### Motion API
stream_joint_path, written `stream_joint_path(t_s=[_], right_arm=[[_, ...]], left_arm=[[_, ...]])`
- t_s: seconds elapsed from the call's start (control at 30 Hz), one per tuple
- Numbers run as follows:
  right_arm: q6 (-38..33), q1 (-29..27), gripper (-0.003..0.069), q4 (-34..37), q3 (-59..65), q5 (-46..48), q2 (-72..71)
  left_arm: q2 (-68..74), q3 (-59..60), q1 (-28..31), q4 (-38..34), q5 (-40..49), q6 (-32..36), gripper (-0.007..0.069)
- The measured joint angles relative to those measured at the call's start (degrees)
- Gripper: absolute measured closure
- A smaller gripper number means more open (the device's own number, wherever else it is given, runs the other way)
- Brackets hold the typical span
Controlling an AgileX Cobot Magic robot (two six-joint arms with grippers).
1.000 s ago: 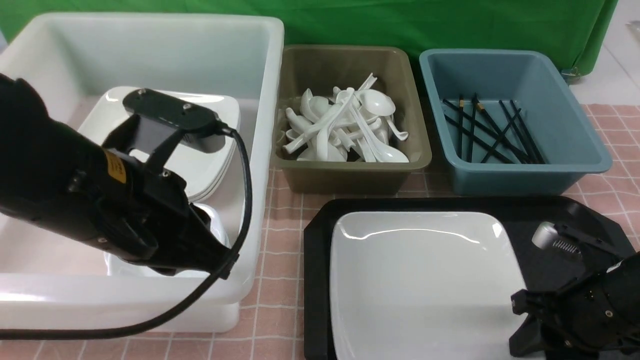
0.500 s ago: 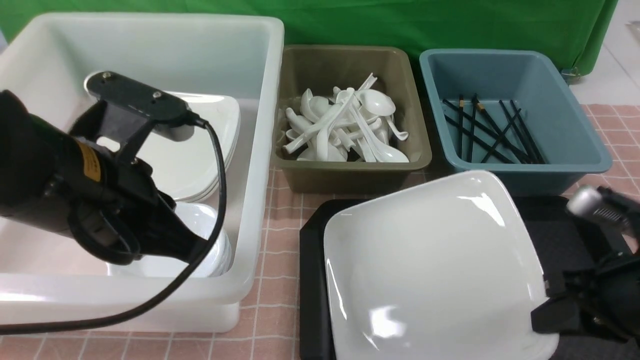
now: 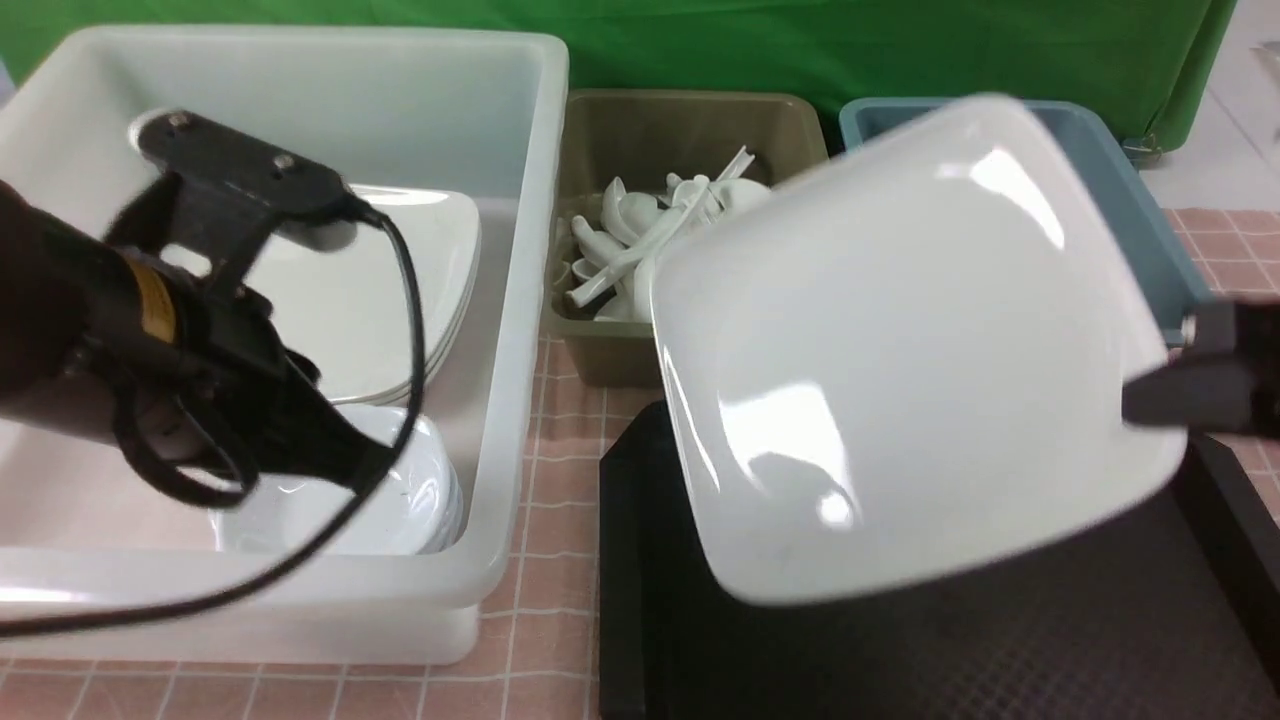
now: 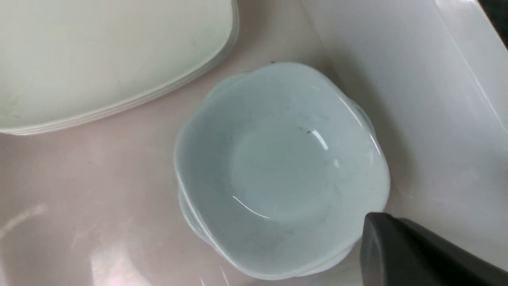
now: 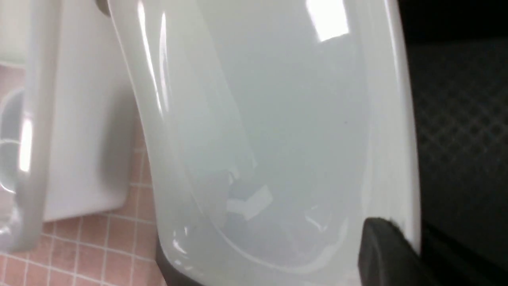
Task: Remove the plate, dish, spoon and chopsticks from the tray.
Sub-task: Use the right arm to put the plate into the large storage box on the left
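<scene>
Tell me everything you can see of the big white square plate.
The plate is large, glossy white and ceramic-looking, square with rounded corners and a shallow raised rim. It looks empty and clean, with bright reflections. It is held in the air over the black tray, apparently clear of it, tilted with its far edge raised and its face toward the front camera. The right gripper pinches its right rim, the only contact visible.

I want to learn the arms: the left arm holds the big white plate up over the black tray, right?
No, the right arm holds the big white plate up over the black tray; the front view shows it.
</scene>
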Motion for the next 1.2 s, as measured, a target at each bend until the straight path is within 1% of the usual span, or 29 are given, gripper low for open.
stream_joint_path(t_s=[0.07, 0.1, 0.17, 0.23, 0.27, 0.3, 0.33, 0.37, 0.4, 0.43, 0.5, 0.53, 0.57, 0.67, 0.73, 0.77, 0.83, 0.97, 1.03, 1.2], right_arm=[[0.17, 0.3, 0.0589, 3.43, -4.72, -0.24, 2.2], [0.17, 0.39, 0.0589, 4.06, -5.09, -0.24, 2.67], [-0.68, 2.67, 0.0589, 7.93, -9.84, -1.55, 6.5], [-0.86, 6.11, 0.0589, 9.71, -13.76, -3.43, 10.1], [-0.86, 8.17, 0.0589, 10.28, -15.88, -4.52, 12.19], [-0.86, 8.59, 0.0589, 10.26, -16.32, -4.75, 12.2], [-0.56, 12.03, 0.0589, 11.03, -20.12, -6.95, 16.51], [-0.27, 14.1, 0.0589, 11.19, -22.17, -7.82, 18.64], [-0.22, 14.1, 0.0589, 11.18, -22.71, -8.01, 19.2], [0.72, 17.15, 0.0589, 11.55, -27.34, -9.11, 23.89], [2.03, 20.69, 0.0589, 11.76, -34.36, -10.0, 30.81], [2.31, 20.97, 0.0589, 11.76, -35.02, -10.12, 31.45], [3.34, 23.05, 0.0589, 11.88, -40.2, -10.21, 36.44], [6.35, 26.23, 0.0589, 11.94, -48.93, -10.93, 45.07], [8.63, 27.85, 0.0589, 12.03, -53.31, -11.62, 49.57], [8.63, 27.85, 0.0589, 12.02, -53.76, -11.74, 50.04], [12.0, 29.43, 0.0589, 12.02, -58.62, -13.28, 55.59], [15.15, 30.39, 0.0589, 12.02, -60.94, -16.0, 59.85], [17.23, 30.9, 0.0589, 12.02, -61.14, -18.91, 62.19], [19.27, 30.96, 0.0589, 11.97, -61.14, -21.41, 64.49]], left_arm=[[-0.46, -3.13, 4.66, -0.3, 0.62, 0.29, 0.0627], [-0.46, -3.79, 5.12, -0.51, 0.71, 0.57, 0.0627], [-0.59, -8.16, 11.74, -3.78, 1.96, 3.48, 0.0627], [-0.74, -10.83, 17.66, -9.54, 2.36, 6.74, 0.0627], [-0.84, -11.84, 19.69, -12.22, 2.42, 8.42, 0.0627], [-0.89, -12.2, 20.64, -14.31, 2.42, 9.72, 0.0627], [-1.02, -13.16, 24.07, -19.03, 2.49, 12.66, 0.0627], [-1.09, -13.47, 25.48, -21.91, 2.49, 14.17, 0.0627], [-1.09, -13.48, 25.8, -21.91, 2.49, 14.17, 0.0627], [-1.22, -13.71, 27.78, -24.81, 2.49, 15.46, 0.0627], [-1.34, -13.9, 30.14, -25.95, 2.68, 15.91, 0.0627], [-1.34, -13.9, 30.14, -26.03, 2.68, 15.88, 0.0627], [-1.38, -13.94, 31.43, -26.04, 2.68, 15.01, 0.0627], [-1.38, -13.94, 32.93, -25.68, 2.68, 14.04, 0.0625], [-1.38, -13.94, 33.46, -25.66, 2.68, 13.65, 0.0625], [-1.38, -13.94, 33.52, -25.61, 2.68, 13.65, 0.0625], [-1.38, -13.94, 33.52, -25.42, 2.68, 13.61, 0.0625], [-1.38, -13.94, 33.52, -25.42, 2.68, 13.53, 0.0625], [-1.38, -13.94, 33.52, -25.42, 2.48, 13.53, 0.0625], [-1.38, -13.94, 33.52, -25.42, 1.66, 13.48, 0.0625]])
